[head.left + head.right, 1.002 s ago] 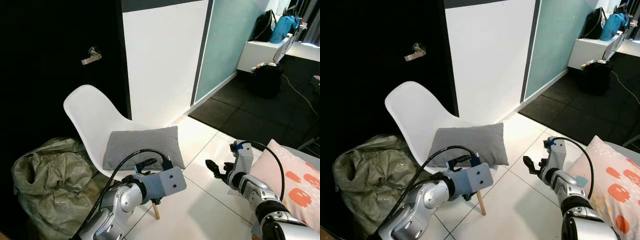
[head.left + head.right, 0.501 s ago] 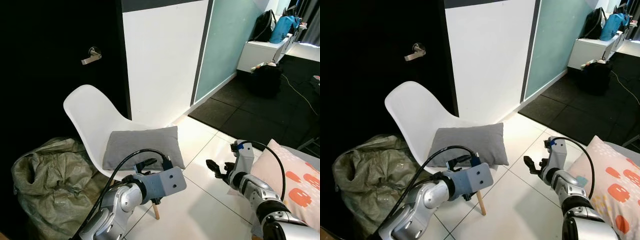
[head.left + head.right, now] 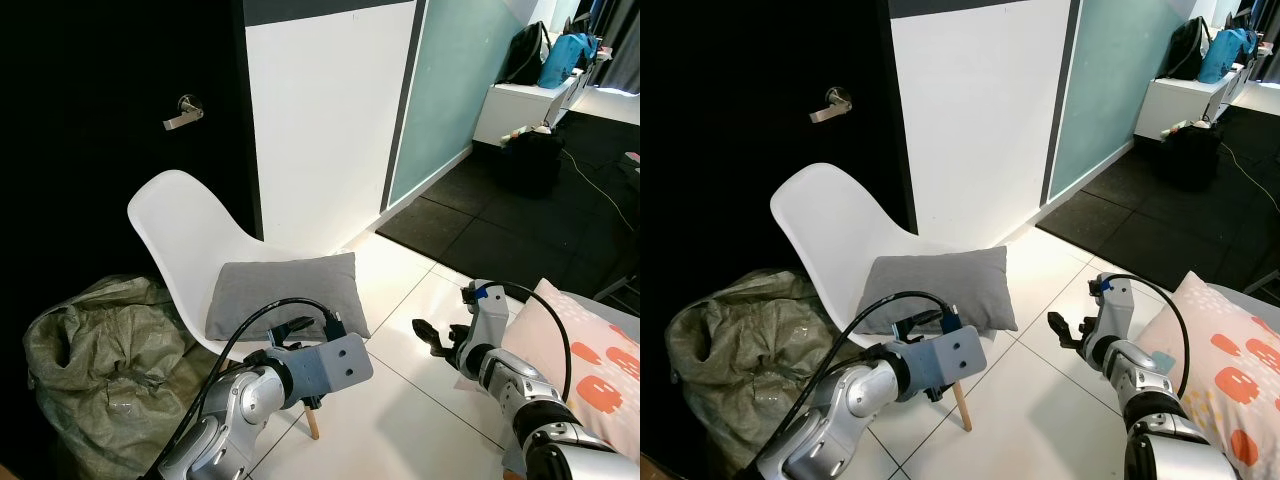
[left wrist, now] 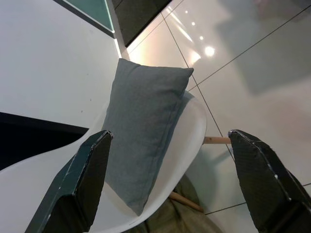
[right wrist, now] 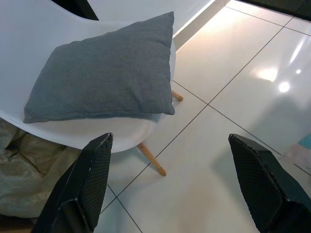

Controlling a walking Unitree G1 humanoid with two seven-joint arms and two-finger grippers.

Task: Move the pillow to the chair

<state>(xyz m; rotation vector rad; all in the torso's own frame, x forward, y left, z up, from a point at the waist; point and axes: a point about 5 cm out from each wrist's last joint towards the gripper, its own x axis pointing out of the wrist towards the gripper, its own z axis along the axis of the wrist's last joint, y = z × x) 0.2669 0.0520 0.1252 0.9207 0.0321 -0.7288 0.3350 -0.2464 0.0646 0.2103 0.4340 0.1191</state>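
In the left eye view, the grey pillow lies on the white chair at centre left. The left gripper hangs below it; the right gripper is lower right. Both wrist views show their fingers spread wide, holding nothing.

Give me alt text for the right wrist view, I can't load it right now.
A grey pillow lies flat on the seat of a white chair, one corner overhanging the seat edge. The right end effector hovers open above the glossy tiled floor, beside the chair, touching nothing.
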